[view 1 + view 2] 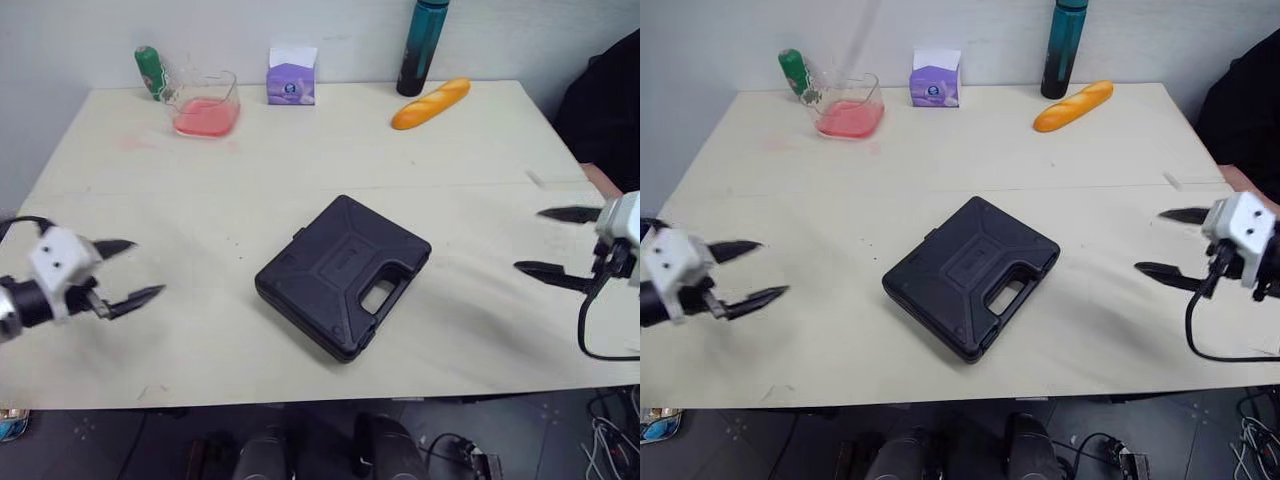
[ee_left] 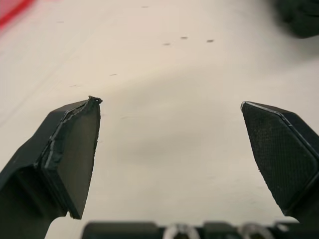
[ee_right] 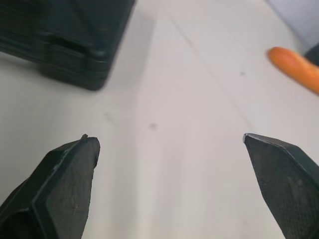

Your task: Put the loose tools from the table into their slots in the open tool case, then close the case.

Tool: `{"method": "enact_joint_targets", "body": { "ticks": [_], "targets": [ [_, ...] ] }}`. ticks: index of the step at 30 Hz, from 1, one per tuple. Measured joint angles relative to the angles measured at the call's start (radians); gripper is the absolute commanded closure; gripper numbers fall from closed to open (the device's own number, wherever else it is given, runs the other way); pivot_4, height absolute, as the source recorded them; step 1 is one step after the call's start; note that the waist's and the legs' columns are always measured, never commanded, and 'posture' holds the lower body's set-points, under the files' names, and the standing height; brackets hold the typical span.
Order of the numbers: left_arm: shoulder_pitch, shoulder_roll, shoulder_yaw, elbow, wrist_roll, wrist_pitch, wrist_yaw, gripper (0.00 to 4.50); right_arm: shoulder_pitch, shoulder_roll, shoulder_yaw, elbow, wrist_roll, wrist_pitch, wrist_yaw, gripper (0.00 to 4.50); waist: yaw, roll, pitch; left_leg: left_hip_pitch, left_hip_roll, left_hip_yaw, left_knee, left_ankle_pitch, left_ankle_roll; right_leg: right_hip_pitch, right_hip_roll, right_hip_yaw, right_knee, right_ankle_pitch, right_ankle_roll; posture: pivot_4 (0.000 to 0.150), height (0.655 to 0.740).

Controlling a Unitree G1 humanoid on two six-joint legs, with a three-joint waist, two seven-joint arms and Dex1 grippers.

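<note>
One shut black tool case (image 1: 343, 275) lies central on the table (image 1: 330, 150) between left gripper (image 1: 147, 267) and right gripper (image 1: 528, 240), both spread wide and empty. Behind: one bread loaf (image 1: 430, 103).

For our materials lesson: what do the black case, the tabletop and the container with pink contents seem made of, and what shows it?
The black case is likely moulded plastic, matte, with pressed ribs and a cut-out handle. The tabletop looks like pale wood or laminate, smooth; the look leaves it open. The container is clear glass or plastic, with see-through walls.
</note>
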Motion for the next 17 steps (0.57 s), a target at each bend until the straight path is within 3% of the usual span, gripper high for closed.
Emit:
{"method": "enact_joint_targets", "body": {
  "ticks": [6, 17],
  "targets": [
    [0.065, -0.005, 0.012, 0.020, 0.033, -0.046, 0.002, 0.04, -0.154, -0.007, 0.033, 0.231, -0.068, -0.129, 0.018, 0.01, -0.011, 0.001, 0.001, -0.001, 0.000, 0.004, -0.004, 0.000, -0.001, -0.003, 0.001, 0.002, 0.002, 0.000, 0.000, 0.150, 0.7400],
    [0.088, -0.046, 0.016, -0.077, 0.019, 0.007, 0.049, 0.04, -0.257, 0.098, 0.088, 0.371, -0.131, -0.300, -0.049, 0.01, -0.031, 0.003, 0.002, 0.000, 0.000, 0.010, -0.004, 0.001, -0.001, -0.006, 0.002, 0.008, 0.007, 0.000, 0.001, 0.150, 0.7400]
  ]
}}
